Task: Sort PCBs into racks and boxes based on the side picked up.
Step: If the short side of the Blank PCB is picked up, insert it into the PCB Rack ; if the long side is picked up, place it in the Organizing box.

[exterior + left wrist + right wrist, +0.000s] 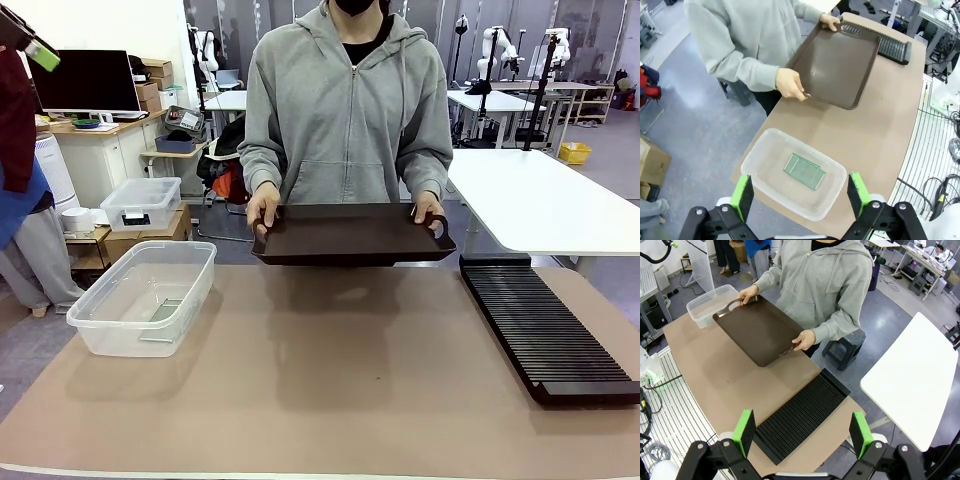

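left tool (800, 197) hangs high over the tub, jaws spread wide, nothing between them; right tool (802, 434) likewise wide apart and empty, high above the rack.

counts: two pcbs (804, 170), both lying flat and overlapping on the floor of the clear tub (766, 150); one tub; one black slotted rack (545, 330), no boards seen in its slots; one dark brown handled tray (350, 235), held level above the far edge of the surface by a person in a grey hoodie, one hand (263, 208) at each end, other hand (430, 208).

surface (330, 380): tan mat; tub at the robot's left, rack along the right edge, both well apart with bare mat between. a white table (540, 200) stands just beyond the rack.

room: grey floor, desk with a monitor (88, 82) at far left, a smaller clear lidded box (142, 203) on cartons behind the tub, more white tables farther back.

view differences: left wrist view looks straight down into the tub and shows the two green boards clearly; front view gives only a faint greenish patch through the tub wall; right wrist view shows the rack's full length end to end and a dark stool (842, 347) beside the person.
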Controlling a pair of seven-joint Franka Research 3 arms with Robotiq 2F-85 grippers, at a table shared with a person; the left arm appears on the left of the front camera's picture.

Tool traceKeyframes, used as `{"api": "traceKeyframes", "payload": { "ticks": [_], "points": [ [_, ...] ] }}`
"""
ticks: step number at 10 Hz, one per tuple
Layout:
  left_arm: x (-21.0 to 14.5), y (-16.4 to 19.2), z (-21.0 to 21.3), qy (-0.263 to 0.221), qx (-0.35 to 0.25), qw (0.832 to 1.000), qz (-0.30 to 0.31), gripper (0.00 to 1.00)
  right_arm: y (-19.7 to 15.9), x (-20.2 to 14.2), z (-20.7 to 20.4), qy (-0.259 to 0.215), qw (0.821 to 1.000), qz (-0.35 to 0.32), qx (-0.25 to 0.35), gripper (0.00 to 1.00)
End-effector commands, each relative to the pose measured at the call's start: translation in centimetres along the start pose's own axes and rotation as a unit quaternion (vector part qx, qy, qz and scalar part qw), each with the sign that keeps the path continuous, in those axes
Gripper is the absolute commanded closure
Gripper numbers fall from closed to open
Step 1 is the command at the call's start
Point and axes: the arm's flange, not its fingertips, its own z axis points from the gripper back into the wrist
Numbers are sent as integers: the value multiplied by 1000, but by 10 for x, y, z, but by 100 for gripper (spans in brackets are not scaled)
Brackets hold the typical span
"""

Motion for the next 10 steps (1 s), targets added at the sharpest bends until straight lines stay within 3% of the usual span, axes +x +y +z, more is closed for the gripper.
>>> {"api": "traceKeyframes", "payload": {
  "ticks": [1,10],
  "points": [
    [5,16,13,-29,-17,999,-24,0,3,0,-2,0,1000,1,2,0],
    [17,8,36,-71,-14,995,-62,0,3,0,-2,0,1000,1,2,0]
  ]
}}
